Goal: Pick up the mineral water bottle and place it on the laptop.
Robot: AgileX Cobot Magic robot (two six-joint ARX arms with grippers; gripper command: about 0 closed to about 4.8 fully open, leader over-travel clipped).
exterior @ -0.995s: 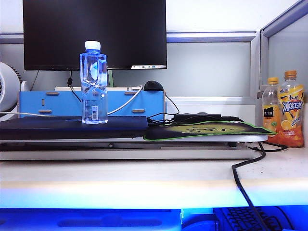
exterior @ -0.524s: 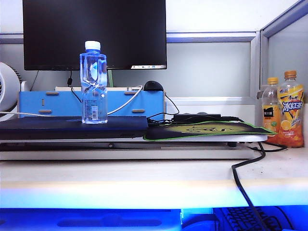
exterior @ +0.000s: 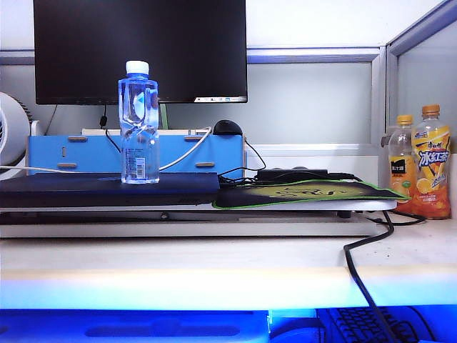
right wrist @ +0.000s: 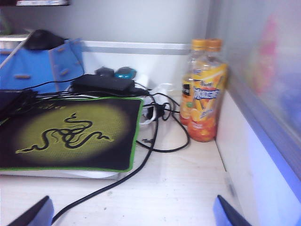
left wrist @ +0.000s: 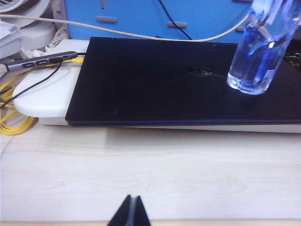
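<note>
The bottle (exterior: 139,123) is standing upright on the laptop (exterior: 107,189), so placing looks done; the right gripper (right wrist: 131,214) is gaping wide near the mat (right wrist: 70,134), the left gripper (left wrist: 130,213) pinched together, both holding nothing

A: What can we actually read here?

B: Very little. The mineral water bottle (exterior: 139,123) carries a small barcode label near its base, but we cannot make out its digits.

A: And the two juice bottles (exterior: 424,161) at about three o'clock?

B: Their yellow-orange labels bear large Chinese characters in the exterior view, too small and soft for us to read with confidence. In the right wrist view they blur further.

A: The mouse mat (right wrist: 70,133)?

B: We see a black three-snake emblem on its yellow-green centre, a logo without lettering.

A: The monitor (exterior: 140,48)?

B: A small printed sticker at its lower edge, unreadable.
</note>
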